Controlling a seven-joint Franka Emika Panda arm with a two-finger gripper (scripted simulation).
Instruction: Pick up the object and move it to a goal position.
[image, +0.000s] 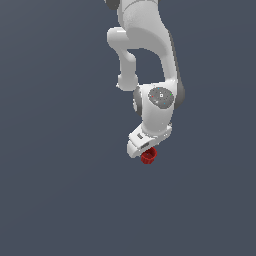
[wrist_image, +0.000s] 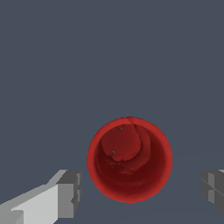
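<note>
The object is a small dark-red cup-like cylinder (image: 148, 156) on the grey floor, just under the white hand of my arm. In the wrist view the object (wrist_image: 129, 159) shows its hollow end facing the camera. My gripper (wrist_image: 142, 192) is open, with one grey finger (wrist_image: 70, 192) on one side of the cup and the other finger (wrist_image: 214, 190) on the other side, both apart from it. In the exterior view the gripper (image: 145, 152) sits right above the cup and its fingers are hidden behind the hand.
A plain dark grey surface (image: 60, 190) surrounds the arm and the cup. The arm's white links (image: 145, 45) rise above the hand. No goal marker shows in either view.
</note>
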